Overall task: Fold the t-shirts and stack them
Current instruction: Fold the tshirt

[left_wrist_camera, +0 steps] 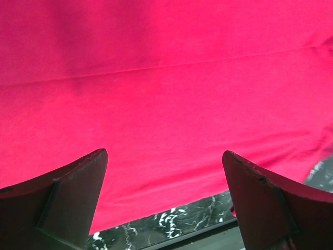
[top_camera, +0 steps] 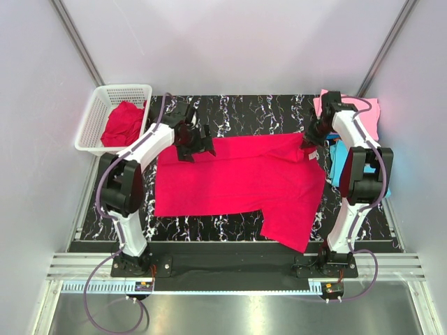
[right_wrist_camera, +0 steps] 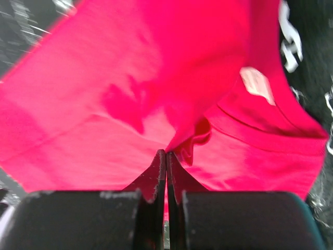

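A crimson-red t-shirt (top_camera: 237, 185) lies spread across the black marble table. My left gripper (top_camera: 192, 143) is open above its far left edge; in the left wrist view the cloth (left_wrist_camera: 166, 94) fills the frame between the spread fingers (left_wrist_camera: 67, 198). My right gripper (top_camera: 311, 143) is shut on the shirt's far right corner; the right wrist view shows a pinched fold (right_wrist_camera: 179, 138) of red cloth at the fingertips and a white neck label (right_wrist_camera: 257, 83). A second red shirt (top_camera: 122, 124) lies crumpled in the basket. Pink (top_camera: 367, 112) and turquoise (top_camera: 337, 164) shirts lie at the far right.
A white mesh basket (top_camera: 94, 118) stands at the far left corner. The black marble table (top_camera: 244, 112) shows bare behind the shirt. Grey walls close in on the left, back and right.
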Robot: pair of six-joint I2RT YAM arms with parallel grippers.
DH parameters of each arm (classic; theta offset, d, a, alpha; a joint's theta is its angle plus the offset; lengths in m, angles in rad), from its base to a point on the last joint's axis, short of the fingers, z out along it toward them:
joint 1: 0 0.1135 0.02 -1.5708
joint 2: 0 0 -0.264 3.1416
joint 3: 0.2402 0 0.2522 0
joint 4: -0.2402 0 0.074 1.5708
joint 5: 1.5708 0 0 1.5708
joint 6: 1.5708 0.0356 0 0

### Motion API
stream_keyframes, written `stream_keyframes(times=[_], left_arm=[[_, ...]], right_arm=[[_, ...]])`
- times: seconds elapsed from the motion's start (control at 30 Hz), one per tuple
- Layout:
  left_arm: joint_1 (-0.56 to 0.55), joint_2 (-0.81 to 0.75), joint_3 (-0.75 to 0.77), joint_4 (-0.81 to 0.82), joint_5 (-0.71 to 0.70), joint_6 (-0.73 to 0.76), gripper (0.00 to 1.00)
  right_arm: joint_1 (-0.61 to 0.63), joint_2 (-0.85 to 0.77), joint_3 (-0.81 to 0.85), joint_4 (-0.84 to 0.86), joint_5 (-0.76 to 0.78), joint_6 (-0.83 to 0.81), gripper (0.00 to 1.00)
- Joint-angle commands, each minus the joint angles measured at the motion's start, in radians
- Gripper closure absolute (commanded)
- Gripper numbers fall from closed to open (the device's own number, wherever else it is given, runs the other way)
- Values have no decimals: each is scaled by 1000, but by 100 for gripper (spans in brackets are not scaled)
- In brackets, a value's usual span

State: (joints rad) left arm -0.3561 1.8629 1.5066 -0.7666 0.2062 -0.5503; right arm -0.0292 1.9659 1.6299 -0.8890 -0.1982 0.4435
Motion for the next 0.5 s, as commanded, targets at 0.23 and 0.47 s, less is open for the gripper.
stream_keyframes(times=[0.23, 0.47], left_arm=[[-47, 76, 96, 144, 196, -7, 1], [-69, 94, 112, 147, 205, 6, 1]], right_arm=[[-5, 139, 206, 87, -66, 9, 100], [-6, 289, 320, 139, -53, 17, 100]])
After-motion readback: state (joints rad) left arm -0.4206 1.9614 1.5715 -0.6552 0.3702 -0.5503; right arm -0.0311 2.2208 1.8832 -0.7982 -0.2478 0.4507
